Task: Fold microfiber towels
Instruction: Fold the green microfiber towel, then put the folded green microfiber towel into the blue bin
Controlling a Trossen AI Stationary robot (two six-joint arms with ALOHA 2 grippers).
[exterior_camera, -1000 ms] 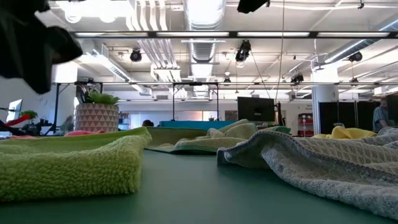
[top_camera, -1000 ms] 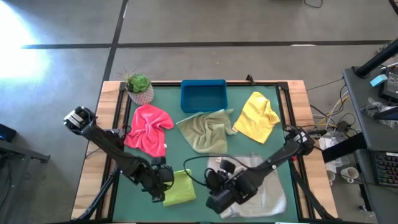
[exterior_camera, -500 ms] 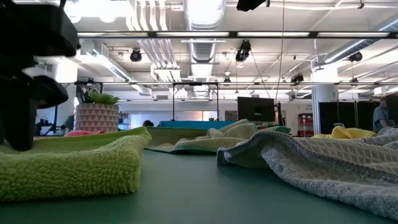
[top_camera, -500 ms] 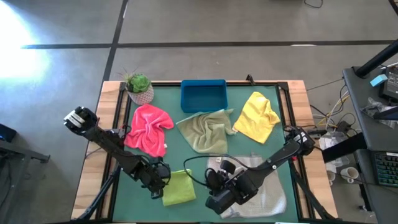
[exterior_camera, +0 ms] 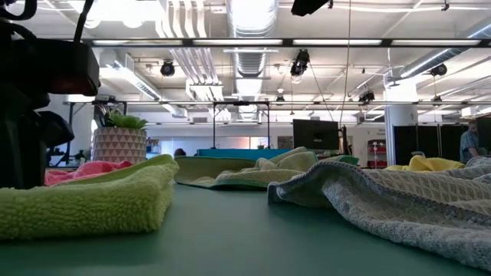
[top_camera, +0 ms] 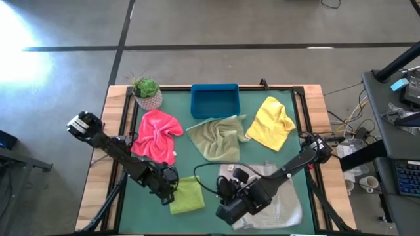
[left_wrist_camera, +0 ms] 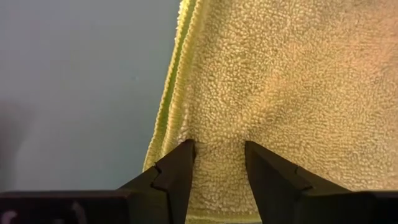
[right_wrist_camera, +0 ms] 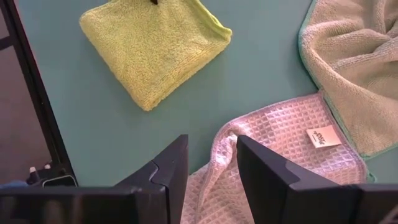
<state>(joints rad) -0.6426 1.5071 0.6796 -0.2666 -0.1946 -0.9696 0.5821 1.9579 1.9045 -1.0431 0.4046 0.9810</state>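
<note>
The folded lime green towel (top_camera: 188, 196) lies flat on the green mat near the table's front edge, left of the middle. My left gripper (top_camera: 168, 190) stands on its left part, fingers apart (left_wrist_camera: 217, 149). My right gripper (top_camera: 225, 211) hovers open (right_wrist_camera: 211, 146) above the edge of the crumpled light grey towel (top_camera: 282, 196) at the front right and touches nothing. The pink towel (top_camera: 156, 134), olive towel (top_camera: 216, 136) and yellow towel (top_camera: 272, 122) lie crumpled farther back. My left gripper has both fingertips (left_wrist_camera: 185, 152) set down on the lime towel's top layer (left_wrist_camera: 217, 134), close to its folded left edge (left_wrist_camera: 171, 106). The fingers slant down from the table's left side. The jaws stand apart, with pile showing between them. The towel lies flat on the mat.
A blue tray (top_camera: 214, 100) stands at the far edge in the middle, and a potted plant (top_camera: 146, 92) at the far left corner. Bare mat (top_camera: 197, 160) shows between the lime towel and the olive one. The table has a raised black frame (top_camera: 111, 131).
My left gripper has come down onto the lime towel, shifted a little toward the table's left edge and rolled at the wrist. The towel's top has sunk flatter under it. My right arm has kept still.
</note>
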